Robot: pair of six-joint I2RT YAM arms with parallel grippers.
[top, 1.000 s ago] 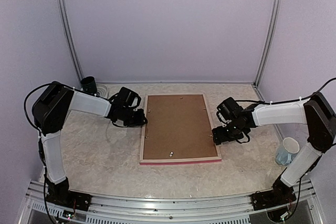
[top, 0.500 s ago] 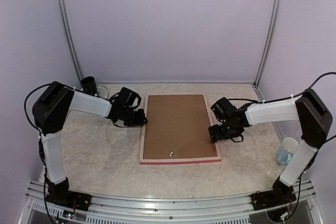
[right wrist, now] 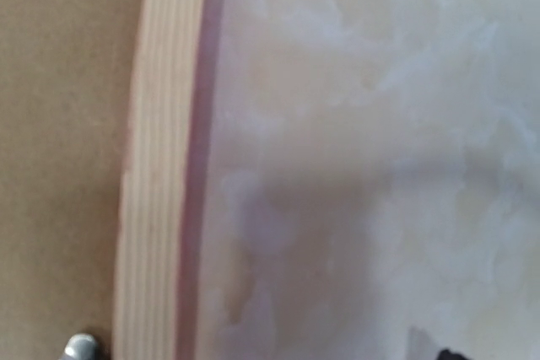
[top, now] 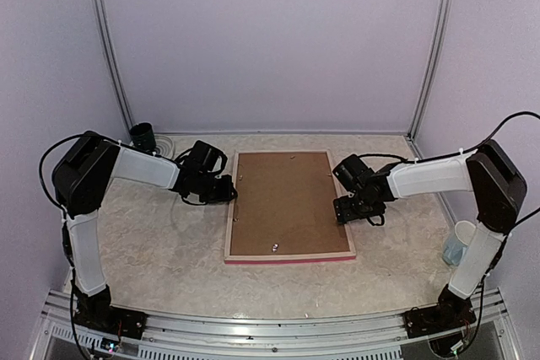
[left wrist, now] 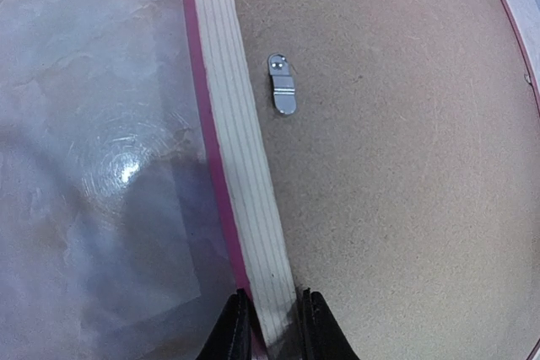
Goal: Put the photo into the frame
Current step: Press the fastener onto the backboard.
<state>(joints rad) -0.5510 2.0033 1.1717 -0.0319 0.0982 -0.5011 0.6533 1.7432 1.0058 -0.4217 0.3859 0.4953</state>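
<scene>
1. Lying face down on the table [top: 160, 242], the frame [top: 229, 227] shows its pale wood back and pink edge, with a brown backing board [top: 287, 204] set inside it.
2. The left gripper [top: 226, 194] has its 2 fingers [left wrist: 239, 326] close together, pinching the frame's left rail. The rail runs straight between them, with the board on their inner side and bare table on their outer side.
3. A small metal clip [left wrist: 283, 94] sits on the board ahead of those fingertips, just beside the rail.
4. The right gripper [top: 350, 210] hangs over the frame's right rail, jaws spread wide and holding nothing. Its wrist view shows the rail with bare table alongside.
</scene>
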